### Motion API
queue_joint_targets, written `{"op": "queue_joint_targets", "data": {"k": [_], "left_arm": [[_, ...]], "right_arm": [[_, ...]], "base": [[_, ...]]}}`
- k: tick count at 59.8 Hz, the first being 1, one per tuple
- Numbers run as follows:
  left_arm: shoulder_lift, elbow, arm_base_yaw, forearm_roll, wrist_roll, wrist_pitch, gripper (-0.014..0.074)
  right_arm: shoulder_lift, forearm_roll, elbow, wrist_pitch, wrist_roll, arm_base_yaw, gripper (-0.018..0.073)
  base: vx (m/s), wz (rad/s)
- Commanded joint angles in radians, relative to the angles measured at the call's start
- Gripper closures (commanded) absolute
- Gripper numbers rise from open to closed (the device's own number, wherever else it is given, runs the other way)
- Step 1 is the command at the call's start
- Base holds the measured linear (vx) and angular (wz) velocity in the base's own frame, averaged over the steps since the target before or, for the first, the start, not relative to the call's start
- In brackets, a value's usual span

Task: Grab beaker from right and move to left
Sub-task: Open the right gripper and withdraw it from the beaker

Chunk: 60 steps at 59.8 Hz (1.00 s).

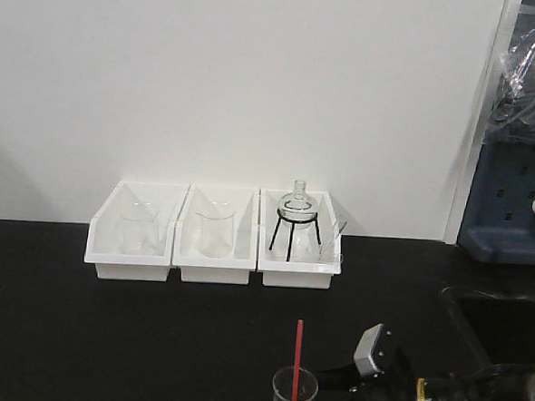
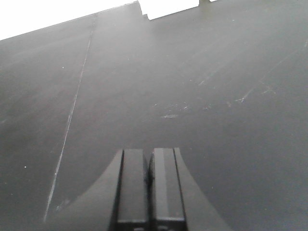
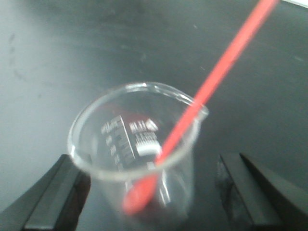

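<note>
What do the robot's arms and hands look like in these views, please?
The right arm is black with a yellow marked band and a grey box-shaped camera module. The right hand has flat dark grey fingers. The left hand has two dark ribbed rectangular fingers.

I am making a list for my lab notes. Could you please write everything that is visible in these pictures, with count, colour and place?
beaker: 1, clear glass, near front edge of the table, between the right gripper's fingers
red rod: 1, red, leaning inside the beaker
white bins: 3, white, in a row at the back of the table by the wall
rodless beakers: 2, clear, one in the left bin, one in the middle bin
round flask: 1, clear, on a tripod in the right bin
tripod: 1, black, right bin
table: 1, black
wall: 1, white, behind the bins
left gripper: 1, black, shut, above bare table
right gripper: 1, black, open around the beaker
</note>
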Motion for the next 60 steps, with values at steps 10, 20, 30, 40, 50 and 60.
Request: {"op": "queue_joint_targets", "data": {"k": [10,20,30,40,50,60], "left_arm": [[-0.006,0.019,-0.006,0.0,-0.001,-0.077,0.0603],[-0.006,0.019,-0.006,0.0,-0.001,-0.077,0.0603],[-0.006,0.019,-0.006,0.0,-0.001,-0.077,0.0603],[-0.006,0.019,-0.006,0.0,-0.001,-0.077,0.0603],[-0.006,0.019,-0.006,0.0,-0.001,-0.077,0.0603],[-0.006,0.019,-0.006,0.0,-0.001,-0.077,0.0603]], "right_arm": [[-0.24,-0.263,-0.009,-0.022,0.327,-0.121,0.0045],[-0.384,-0.262,-0.009,-0.038,0.486,-0.176,0.0104],[-0.566,-0.254,-0.009,-0.032,0.667,-0.181,0.0292],[-0.771,-0.243,-0.009,-0.028,0.89,-0.18,0.0574],[-0.947,-0.244,-0.009,0.002,1.004,-0.18,0.0568],[-1.095,-0.244,-0.009,0.001,1.005,-0.18,0.0567]], "base": [[0.0,0.0],[0.0,0.0],[0.0,0.0],[0.0,0.0],[0.0,0.0],[0.0,0.0]]}}
